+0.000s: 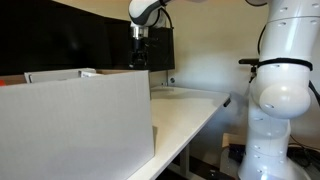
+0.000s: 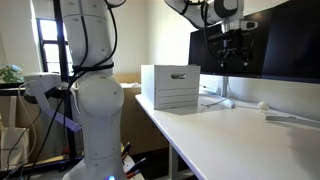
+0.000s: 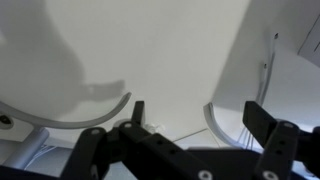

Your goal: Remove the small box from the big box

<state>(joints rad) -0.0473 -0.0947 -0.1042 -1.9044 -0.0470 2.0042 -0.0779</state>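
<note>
The gripper point(image 3: 195, 110) is held high above the tabletop point(image 2: 235, 140), near the back edge where the dark monitor point(image 2: 285, 40) stands, and well apart from the big box point(image 1: 75, 125). In the wrist view its jaws are seen spread apart with nothing between them, and mostly white surface is viewed below. The big box is placed upright close to the table edge on the side of the robot base point(image 2: 95, 100). Only the top of the small box is shown, above the big box's rim in the first exterior view. The rest is hidden inside, behind the tall walls. The high pose is judged sensible, since the walls must be cleared from above before anything inside can be reached. The removal is judged not yet begun.
</note>
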